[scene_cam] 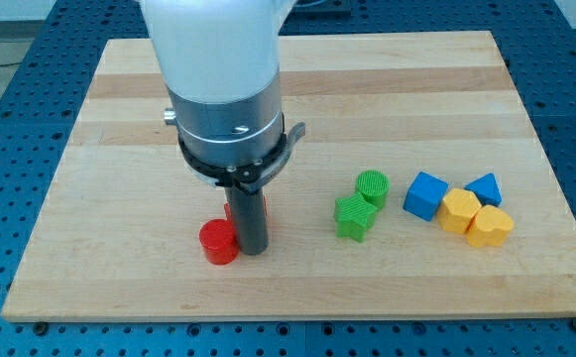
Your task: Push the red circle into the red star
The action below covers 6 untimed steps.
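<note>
The red circle lies on the wooden board near the view's bottom, left of centre. My tip rests on the board right beside the circle, on its right side, touching or nearly touching it. The red star is almost wholly hidden behind the rod; only small red slivers show just above the circle and at the rod's right side. The arm's white and silver body hangs over the board above them.
A green circle and green star sit together right of centre. Further right is a cluster: blue cube, blue triangle, yellow hexagon, yellow heart. The board's bottom edge runs just below the red circle.
</note>
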### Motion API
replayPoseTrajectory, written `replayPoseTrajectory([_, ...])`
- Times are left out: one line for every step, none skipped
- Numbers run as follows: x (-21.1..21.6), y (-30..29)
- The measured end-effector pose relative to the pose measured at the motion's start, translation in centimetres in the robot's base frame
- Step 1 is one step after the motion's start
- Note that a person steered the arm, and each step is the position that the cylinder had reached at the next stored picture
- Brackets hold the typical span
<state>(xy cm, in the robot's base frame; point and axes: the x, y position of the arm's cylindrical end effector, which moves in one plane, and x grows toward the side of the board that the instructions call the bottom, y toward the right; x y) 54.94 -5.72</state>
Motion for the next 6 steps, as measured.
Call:
replayPoseTrajectory([-2.0,-1.4])
replayPoseTrajectory([-1.8,-2.3])
replayPoseTrajectory([2.1,0.1])
replayPoseTrajectory([4.9,-0.8])
replayPoseTrajectory([5.1,-4.7])
replayPoseTrajectory([4.1,-5.9])
